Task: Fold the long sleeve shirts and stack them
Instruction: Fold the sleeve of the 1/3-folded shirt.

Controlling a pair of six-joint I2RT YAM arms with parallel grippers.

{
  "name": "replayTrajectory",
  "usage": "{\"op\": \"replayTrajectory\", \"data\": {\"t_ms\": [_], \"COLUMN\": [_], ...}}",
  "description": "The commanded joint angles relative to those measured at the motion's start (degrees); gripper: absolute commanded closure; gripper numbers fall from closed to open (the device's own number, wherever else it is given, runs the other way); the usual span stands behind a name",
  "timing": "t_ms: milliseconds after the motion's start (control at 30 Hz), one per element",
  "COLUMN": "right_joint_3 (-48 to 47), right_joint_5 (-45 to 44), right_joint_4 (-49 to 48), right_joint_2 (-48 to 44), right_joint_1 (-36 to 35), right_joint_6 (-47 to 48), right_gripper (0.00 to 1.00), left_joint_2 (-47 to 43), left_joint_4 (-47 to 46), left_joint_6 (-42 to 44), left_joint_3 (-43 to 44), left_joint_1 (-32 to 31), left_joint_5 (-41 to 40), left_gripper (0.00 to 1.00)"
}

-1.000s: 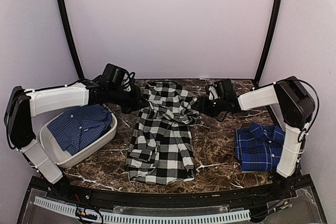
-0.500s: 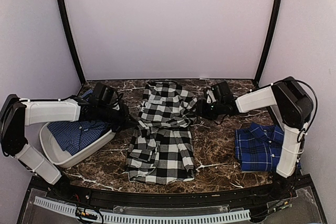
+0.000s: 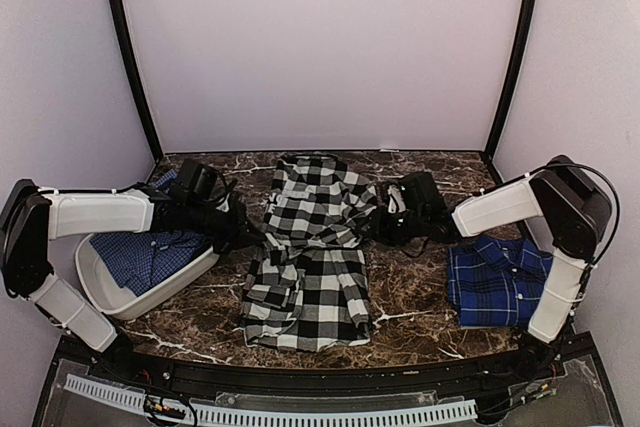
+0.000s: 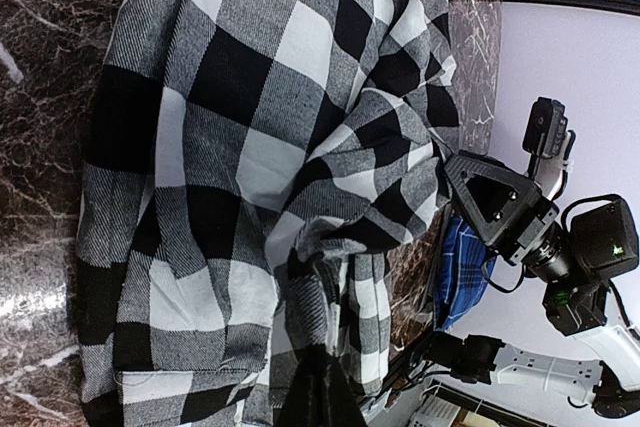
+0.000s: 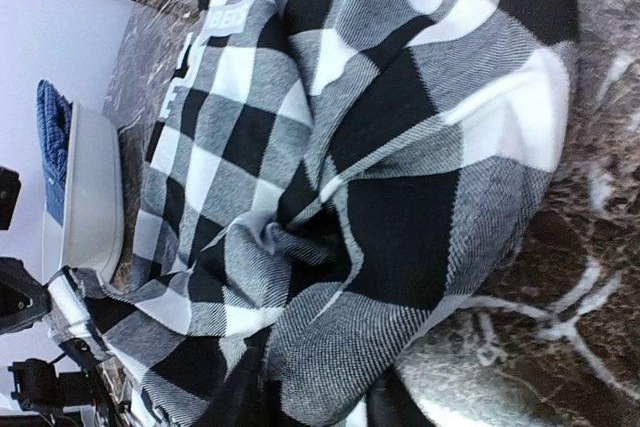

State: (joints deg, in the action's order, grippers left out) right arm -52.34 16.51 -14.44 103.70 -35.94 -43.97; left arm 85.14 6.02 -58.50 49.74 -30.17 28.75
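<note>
One rumpled checked shirt (image 3: 310, 247); veined marble table (image 3: 410, 292).

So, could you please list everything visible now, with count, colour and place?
checked shirt: one, black and white, spread out mid-table
plaid shirt: one, dark blue, folded, right side of table
small-check shirt: one, blue, in the tub
tub: one, white, left side of table
table: one, dark brown marble, under everything
left gripper: one, black, shut on the checked shirt's left edge
right gripper: one, black, at the checked shirt's right edge, cloth between its fingers
</note>
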Motion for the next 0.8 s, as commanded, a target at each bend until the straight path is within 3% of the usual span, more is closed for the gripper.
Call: {"op": "replayTrajectory", "data": {"t_ms": [0, 100, 367, 533, 633, 767], "right_joint_3": [-1.54, -6.65, -30.09, -43.45, -49.10, -53.69], "right_joint_5": [-2.90, -6.43, -10.60, -8.80, -7.46, -5.14], "right_joint_4": [-1.17, 4.90, 20.99, 26.85, 28.94, 30.97], "right_joint_2": [-1.35, -1.38, 10.48, 22.67, 28.13, 31.70], "right_joint_1": [-1.33, -1.10, -0.97, -0.99, -1.06, -1.22], "right_joint_6": [-2.62, 0.08, 7.95, 9.87, 10.65, 11.98], "right_gripper": [0.83, 1.00, 1.00, 1.00, 0.94, 0.77], "left_joint_2": [0.73, 2.75, 8.92, 8.17, 7.72, 7.96], "left_joint_4": [2.26, 4.05, 7.35, 6.59, 8.19, 12.05], "left_joint_6": [3.87, 7.91, 15.19, 14.43, 13.80, 15.67], "left_joint_3": [1.06, 3.10, 11.44, 11.86, 11.56, 12.34], "left_joint_1": [-0.23, -2.08, -12.26, -12.28, -11.01, -9.61], "left_joint_5": [3.39, 5.28, 10.39, 6.62, -0.17, -7.66], "left_gripper": [1.00, 1.00, 1.00, 0.99, 0.95, 0.77]}}
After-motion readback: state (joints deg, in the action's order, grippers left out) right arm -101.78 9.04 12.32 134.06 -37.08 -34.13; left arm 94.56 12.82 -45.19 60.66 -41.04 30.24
